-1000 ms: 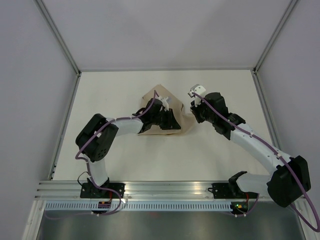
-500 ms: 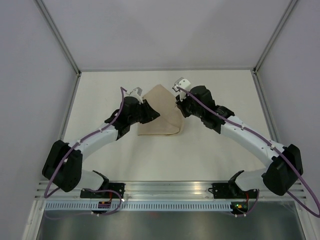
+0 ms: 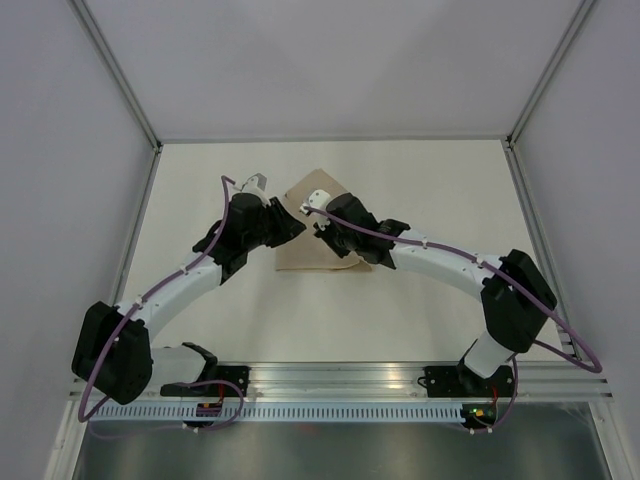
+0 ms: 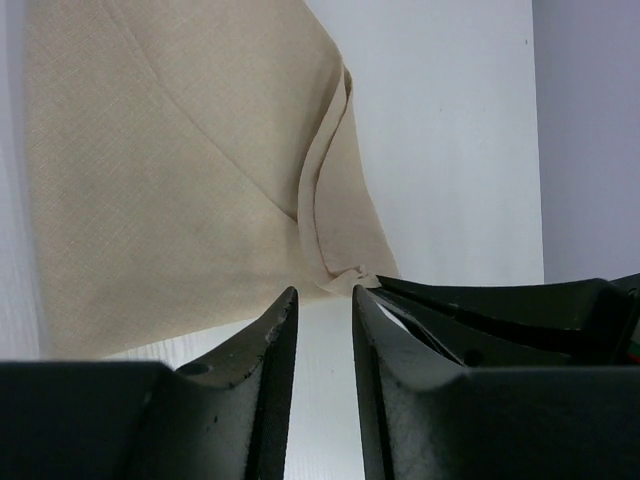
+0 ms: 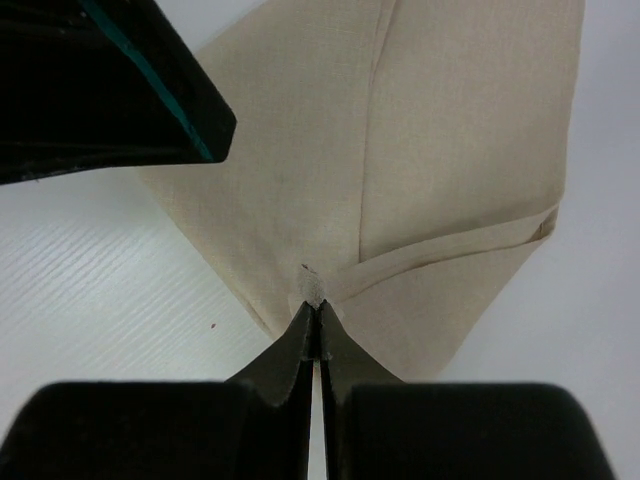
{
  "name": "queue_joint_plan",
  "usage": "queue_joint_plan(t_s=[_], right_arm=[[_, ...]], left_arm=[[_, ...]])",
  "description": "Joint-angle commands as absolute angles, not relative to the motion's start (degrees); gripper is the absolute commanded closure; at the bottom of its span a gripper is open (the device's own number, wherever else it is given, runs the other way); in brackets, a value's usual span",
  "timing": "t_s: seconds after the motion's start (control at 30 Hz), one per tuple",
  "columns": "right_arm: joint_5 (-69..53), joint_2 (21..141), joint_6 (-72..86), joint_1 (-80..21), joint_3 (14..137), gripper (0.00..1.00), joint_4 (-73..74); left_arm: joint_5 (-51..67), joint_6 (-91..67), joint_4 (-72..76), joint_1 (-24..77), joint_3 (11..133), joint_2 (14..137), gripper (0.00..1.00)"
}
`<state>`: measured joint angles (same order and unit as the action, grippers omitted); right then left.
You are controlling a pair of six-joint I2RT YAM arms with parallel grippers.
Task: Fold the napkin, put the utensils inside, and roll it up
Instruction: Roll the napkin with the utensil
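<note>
The top view looks steeply down from above and behind the arm bases. It stands far enough back to hold the whole white bench [image 3: 430, 190], the left arm [image 3: 180, 290], the right arm [image 3: 440, 258] and the napkin [image 3: 298, 255]. The left wrist view sits just behind the left jaws, low and close, facing the napkin's folded edge. The right wrist view looks past the right jaws, very near the cloth. All three share the napkin, and each wrist view catches a dark part of the other arm.
</note>
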<state>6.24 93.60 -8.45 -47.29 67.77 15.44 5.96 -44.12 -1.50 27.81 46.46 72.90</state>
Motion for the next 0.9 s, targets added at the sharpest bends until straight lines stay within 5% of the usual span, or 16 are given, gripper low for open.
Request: queue_joint_plan(t_s=[0.0,0.33,0.87], right_arm=[[10.63,95.27,-10.63,-48.43,71.54,0.93,15.56],[13.8,93.78,-10.64,-48.6,69.7,0.93,11.52],[9.76,95.27,-8.7,-48.69,81.12,0.93,17.84]], left_arm=[[5.27,-45.18,-3.07,27.25,45.97,71.01,0.66],[11.86,-50.08,10.88,27.86,33.87,69.35,0.81],[9.49,-52.03,10.46,27.77,30.59,67.68,0.85]])
